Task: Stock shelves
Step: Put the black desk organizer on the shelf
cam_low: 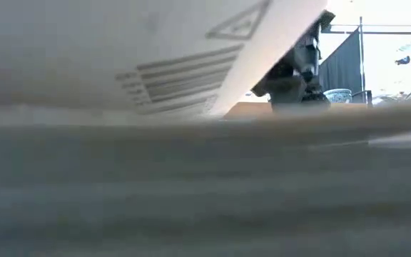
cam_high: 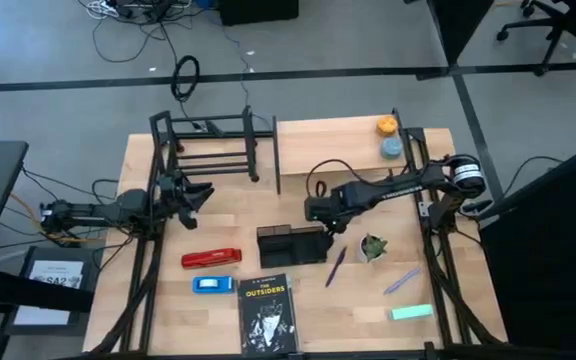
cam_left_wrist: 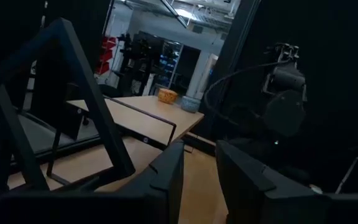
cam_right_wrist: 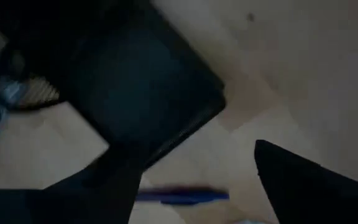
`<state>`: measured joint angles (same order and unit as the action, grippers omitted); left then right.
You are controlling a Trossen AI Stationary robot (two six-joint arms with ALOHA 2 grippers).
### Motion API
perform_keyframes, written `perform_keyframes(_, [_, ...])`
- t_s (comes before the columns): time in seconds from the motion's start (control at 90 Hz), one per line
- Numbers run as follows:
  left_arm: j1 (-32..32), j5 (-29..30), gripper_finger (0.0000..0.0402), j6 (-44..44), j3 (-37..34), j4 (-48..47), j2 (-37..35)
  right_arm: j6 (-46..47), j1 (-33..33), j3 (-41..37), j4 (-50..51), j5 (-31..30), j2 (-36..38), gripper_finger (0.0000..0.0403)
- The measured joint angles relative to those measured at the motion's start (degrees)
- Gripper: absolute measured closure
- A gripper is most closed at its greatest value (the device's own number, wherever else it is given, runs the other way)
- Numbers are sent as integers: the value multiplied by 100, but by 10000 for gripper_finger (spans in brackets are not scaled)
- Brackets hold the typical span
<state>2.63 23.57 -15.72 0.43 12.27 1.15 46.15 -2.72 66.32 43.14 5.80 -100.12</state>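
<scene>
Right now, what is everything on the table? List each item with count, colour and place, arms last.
Tube-frame rack: 1, black, far left.
Wood-top shelf: 1, light, far right.
Small containers: 2, orange and blue, on the wood-top shelf.
Mesh organizer: 1, black, centre.
Stapler: 1, red, near left.
Blue item: 1, below the stapler.
Book: 1, black, near edge.
Pens: 2, purple, near right.
Plant: 1, green.
Eraser: 1, mint.
Left gripper: open, beside the rack.
Right gripper: open, above the organizer.
</scene>
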Motion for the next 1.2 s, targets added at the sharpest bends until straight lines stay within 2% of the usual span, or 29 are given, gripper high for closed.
perform_keyframes(0.089, [0, 0, 326, -1, 0, -1, 2, 235, 19, -289, -483, 52, 0, 147])
perform_keyframes(0.167, [0, 0, 326, -1, 0, 0, 2, 409, 19, -455, -716, 87, 0, 186])
perform_keyframes(0.244, [-1, 0, 326, -1, 0, 2, 1, 494, 19, -540, -855, 133, -2, 243])
perform_keyframes(0.378, [0, 0, 326, -1, 0, 6, 2, 523, 15, -563, -847, 147, 3, 367])
perform_keyframes(0.422, [0, 0, 326, -1, 0, 7, 2, 503, 22, -570, -827, 156, 17, 385])
perform_keyframes(0.611, [0, 0, 326, -2, 0, 33, 1, 516, 72, -574, -853, 100, 368, 400])
perform_keyframes(0.856, [0, 0, 326, -3, 0, 33, 0, 443, 310, -572, -841, 112, 1326, 402])
perform_keyframes(1.022, [-2, 0, 326, -2, 0, 33, 1, 456, 592, -422, -691, -5, 2057, 402])
perform_keyframes(1.2, [0, 0, 326, -3, 0, 33, 2, 308, 963, -168, -294, -199, 2466, 402])
